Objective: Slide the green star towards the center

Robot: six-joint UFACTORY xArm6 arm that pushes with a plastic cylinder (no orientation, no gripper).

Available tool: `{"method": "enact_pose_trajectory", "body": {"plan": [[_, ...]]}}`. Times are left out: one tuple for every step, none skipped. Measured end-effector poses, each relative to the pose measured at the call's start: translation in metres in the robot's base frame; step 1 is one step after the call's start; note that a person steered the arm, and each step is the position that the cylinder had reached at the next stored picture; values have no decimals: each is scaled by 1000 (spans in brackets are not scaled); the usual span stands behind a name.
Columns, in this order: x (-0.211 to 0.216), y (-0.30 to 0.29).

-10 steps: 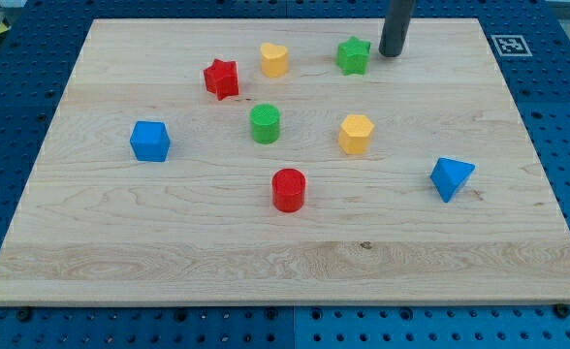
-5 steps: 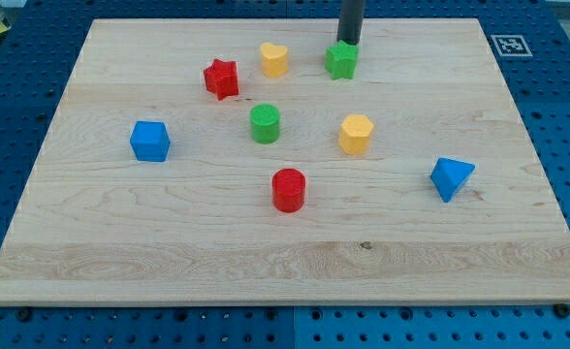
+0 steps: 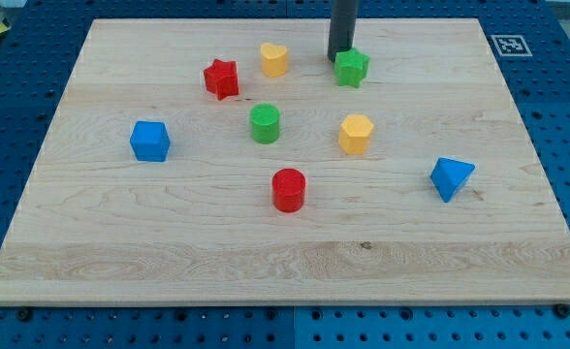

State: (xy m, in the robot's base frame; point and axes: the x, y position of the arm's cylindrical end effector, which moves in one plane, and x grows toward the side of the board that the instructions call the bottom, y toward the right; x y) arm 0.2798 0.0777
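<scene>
Descending upright from the view's top, the straight dark rod was planted with my tip (image 3: pixel 339 54) touching the upper-left edge of the green star-shaped block (image 3: pixel 352 68); no gripper was fitted. The star was seen above the yellow hexagonal block (image 3: pixel 356 134), on the wooden board (image 3: pixel 169 252).

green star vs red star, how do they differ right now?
Colour: the green star is green, the red star red. Place: green star lies right of the red star, nearer the view's top. Contact: my tip sits against the green star; the red star stands alone. Both are star blocks.
</scene>
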Motion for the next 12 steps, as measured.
{"method": "enact_pose_trajectory", "body": {"plan": [[-1, 12], [-1, 21], [4, 21], [14, 22], [18, 33], [24, 57], [34, 71], [36, 69], [36, 43], [36, 18], [36, 8], [37, 7]]}}
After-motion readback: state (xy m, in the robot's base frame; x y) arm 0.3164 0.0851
